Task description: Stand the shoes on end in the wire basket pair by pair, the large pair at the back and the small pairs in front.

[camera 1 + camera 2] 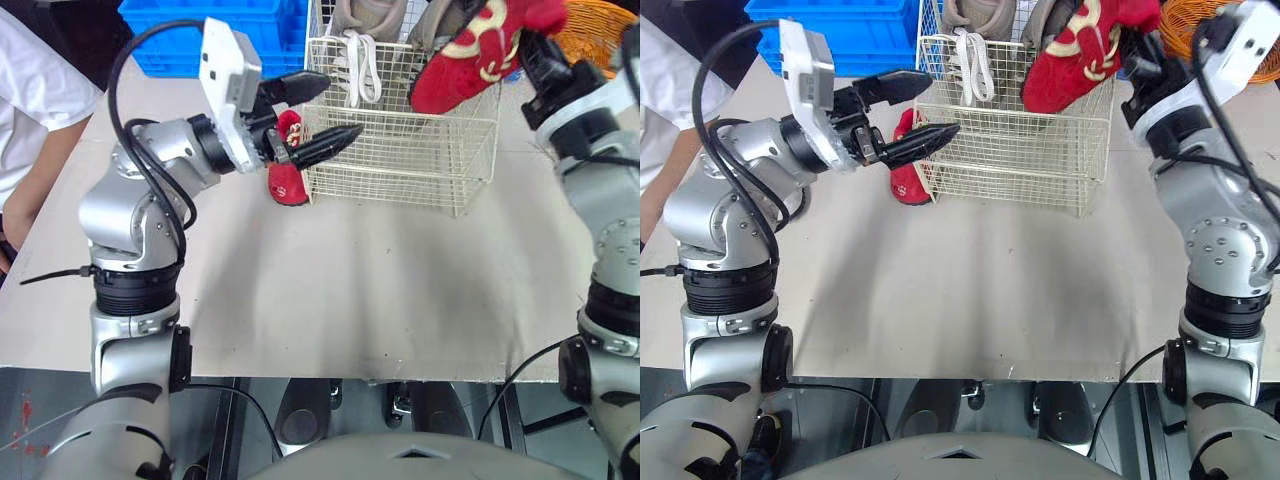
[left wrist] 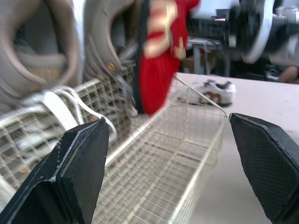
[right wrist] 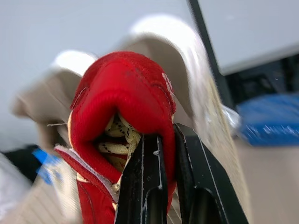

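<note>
The right pincer (image 3: 163,148) is clamped tight on the heel collar of a red shoe (image 1: 470,55), which hangs toe-down over the wire basket (image 1: 400,150), just in front of the large grey pair (image 1: 975,12) standing at the back. The left pincer (image 1: 342,106) is spread wide and empty beside the basket's left wall, near the second red shoe (image 1: 288,185) lying on the counter (image 1: 350,290). With so thin a grip, the shoe could swing or slip on lowering. Its toe might catch the rim or the trailing white laces (image 1: 362,65) and topple the big shoes.
</note>
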`<state>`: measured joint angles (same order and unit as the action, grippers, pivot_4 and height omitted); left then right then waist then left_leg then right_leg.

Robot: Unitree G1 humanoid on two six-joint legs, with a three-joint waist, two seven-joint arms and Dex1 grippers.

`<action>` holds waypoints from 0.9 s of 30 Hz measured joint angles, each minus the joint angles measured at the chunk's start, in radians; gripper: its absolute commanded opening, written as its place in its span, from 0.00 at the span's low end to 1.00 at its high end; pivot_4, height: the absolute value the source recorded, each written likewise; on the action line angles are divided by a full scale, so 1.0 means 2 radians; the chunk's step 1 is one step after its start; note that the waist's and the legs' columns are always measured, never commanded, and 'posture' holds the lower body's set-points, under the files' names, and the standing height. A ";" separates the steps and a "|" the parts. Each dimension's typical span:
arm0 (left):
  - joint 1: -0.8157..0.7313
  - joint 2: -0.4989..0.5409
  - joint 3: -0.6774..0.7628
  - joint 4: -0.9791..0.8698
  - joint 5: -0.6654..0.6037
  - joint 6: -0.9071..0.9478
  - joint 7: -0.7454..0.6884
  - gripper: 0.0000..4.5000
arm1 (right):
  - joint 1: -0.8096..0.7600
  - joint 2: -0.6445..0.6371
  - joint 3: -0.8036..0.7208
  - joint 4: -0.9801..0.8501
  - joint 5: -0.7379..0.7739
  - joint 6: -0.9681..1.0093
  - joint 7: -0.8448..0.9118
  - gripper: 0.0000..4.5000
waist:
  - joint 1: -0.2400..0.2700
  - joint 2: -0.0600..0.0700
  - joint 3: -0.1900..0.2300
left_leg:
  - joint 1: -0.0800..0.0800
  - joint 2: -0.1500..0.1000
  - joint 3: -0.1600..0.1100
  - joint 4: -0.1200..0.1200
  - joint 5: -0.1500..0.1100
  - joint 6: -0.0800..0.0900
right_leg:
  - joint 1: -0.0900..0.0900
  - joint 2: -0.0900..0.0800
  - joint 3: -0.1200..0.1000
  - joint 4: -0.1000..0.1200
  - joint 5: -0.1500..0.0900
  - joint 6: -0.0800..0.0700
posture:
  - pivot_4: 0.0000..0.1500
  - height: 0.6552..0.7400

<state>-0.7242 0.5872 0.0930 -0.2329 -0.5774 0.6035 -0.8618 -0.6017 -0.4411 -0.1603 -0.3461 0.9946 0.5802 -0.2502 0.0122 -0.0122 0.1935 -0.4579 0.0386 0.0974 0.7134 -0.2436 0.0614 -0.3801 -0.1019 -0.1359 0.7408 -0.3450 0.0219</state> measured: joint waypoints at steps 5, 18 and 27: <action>0.003 0.007 -0.007 -0.016 0.010 -0.004 0.009 0.99 | 0.013 0.018 0.017 0.011 -0.041 0.027 -0.006 0.00 | 0.000 0.000 0.000 | 0.000 0.000 0.000 0.000 0.000 0.000 | 0.000 0.000 0.000 0.000 0.000 0.000 | 1.00 0.36; 0.011 0.011 -0.008 -0.020 0.018 -0.006 0.017 1.00 | 0.016 0.030 0.009 -0.012 -0.078 0.064 0.007 0.96 | 0.000 0.000 0.000 | 0.000 0.000 0.000 -0.001 0.000 0.000 | 0.000 0.000 0.000 0.000 0.000 0.000 | 1.00 0.36; 0.007 0.038 0.015 0.046 0.023 -0.006 0.021 1.00 | 0.077 -0.071 -0.036 -0.060 -0.061 0.099 0.117 0.99 | 0.001 0.000 0.000 | 0.000 0.000 0.000 -0.002 0.000 0.000 | 0.000 0.000 0.000 -0.002 0.000 0.000 | 1.00 0.36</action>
<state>-0.7100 0.6629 0.1225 -0.1413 -0.5316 0.5925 -0.8191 -0.4469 -0.5841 -0.2317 -0.4660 0.8719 0.7791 -0.0163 0.0137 -0.0121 0.1935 -0.4580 0.0383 0.0979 0.7095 -0.2436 0.0613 -0.3807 -0.1013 -0.1357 0.7371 -0.3451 0.0221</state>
